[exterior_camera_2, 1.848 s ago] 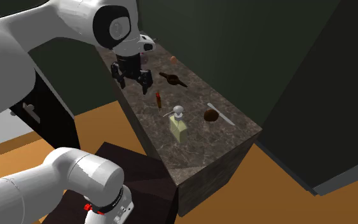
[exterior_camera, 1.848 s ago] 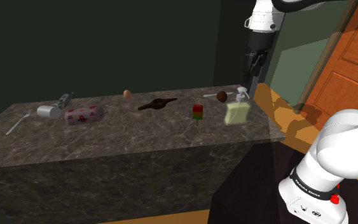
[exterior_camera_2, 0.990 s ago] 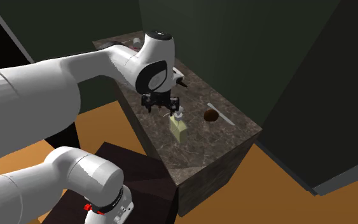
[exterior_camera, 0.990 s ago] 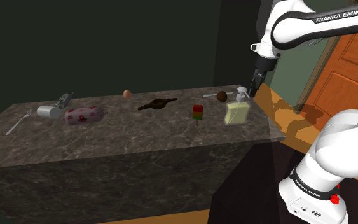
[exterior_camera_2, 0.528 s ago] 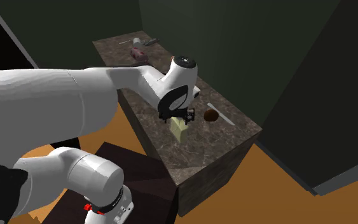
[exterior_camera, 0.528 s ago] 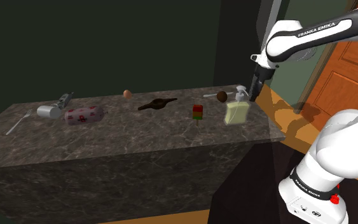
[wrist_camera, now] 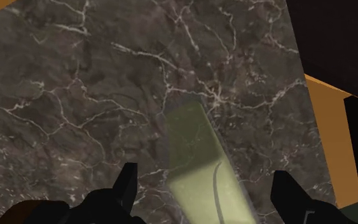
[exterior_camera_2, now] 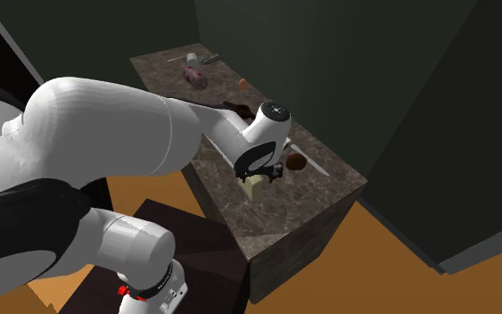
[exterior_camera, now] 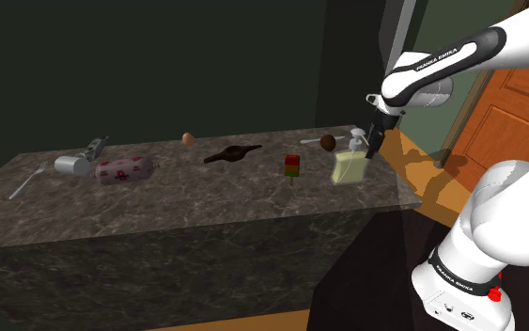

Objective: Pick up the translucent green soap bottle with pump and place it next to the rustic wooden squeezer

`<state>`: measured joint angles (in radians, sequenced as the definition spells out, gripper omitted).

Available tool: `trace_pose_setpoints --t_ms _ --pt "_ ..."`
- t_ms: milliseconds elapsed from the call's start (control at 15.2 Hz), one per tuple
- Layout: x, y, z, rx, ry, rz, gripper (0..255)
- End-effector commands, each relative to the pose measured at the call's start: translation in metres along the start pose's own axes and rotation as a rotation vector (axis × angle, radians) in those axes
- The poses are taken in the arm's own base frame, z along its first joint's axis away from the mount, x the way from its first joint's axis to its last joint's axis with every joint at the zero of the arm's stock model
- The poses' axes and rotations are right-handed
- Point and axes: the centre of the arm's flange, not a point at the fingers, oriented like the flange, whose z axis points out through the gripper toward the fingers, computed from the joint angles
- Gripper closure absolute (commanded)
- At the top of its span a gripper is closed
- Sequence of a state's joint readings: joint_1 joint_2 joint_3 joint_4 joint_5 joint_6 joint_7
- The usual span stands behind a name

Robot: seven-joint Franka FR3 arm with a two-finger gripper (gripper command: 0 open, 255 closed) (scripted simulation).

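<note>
Pale green soap bottle (exterior_camera: 350,167) is seen upright on the table (exterior_camera: 178,202), right of centre in shoulder view, near the table's edge. In wrist view the fingers (wrist_camera: 125,184) are held apart w/ the bottle btwn them, untouched. Dark wooden squeezer (exterior_camera: 232,153) is set well apart, mid-frame.

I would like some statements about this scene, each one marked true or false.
1. The gripper is open. True.
2. The bottle lies on its side. False: it stands upright on the counter.
3. The gripper holds the bottle. False: the fingers stand apart on either side of it and do not touch it.
4. The squeezer touches the bottle. False: they are well apart.
5. The egg is on the counter. True.
</note>
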<state>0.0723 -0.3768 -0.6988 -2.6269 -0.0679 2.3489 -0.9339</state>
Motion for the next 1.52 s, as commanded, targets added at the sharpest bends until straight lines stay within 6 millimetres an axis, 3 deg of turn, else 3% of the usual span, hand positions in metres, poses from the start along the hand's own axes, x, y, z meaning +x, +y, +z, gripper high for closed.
trace_pose_setpoints --t_ms 0,132,660,726,1320,1452 --pt "0.001 0.0 0.011 -0.001 0.0 -0.001 0" --pt "0.001 0.0 0.024 -0.001 0.0 -0.001 0" --pt "0.001 0.0 0.024 -0.001 0.0 -0.001 0" --pt "0.001 0.0 0.024 -0.001 0.0 -0.001 255" --pt "0.001 0.0 0.024 -0.001 0.0 -0.001 255" --pt "0.003 -0.001 0.014 -0.001 0.0 -0.001 255"
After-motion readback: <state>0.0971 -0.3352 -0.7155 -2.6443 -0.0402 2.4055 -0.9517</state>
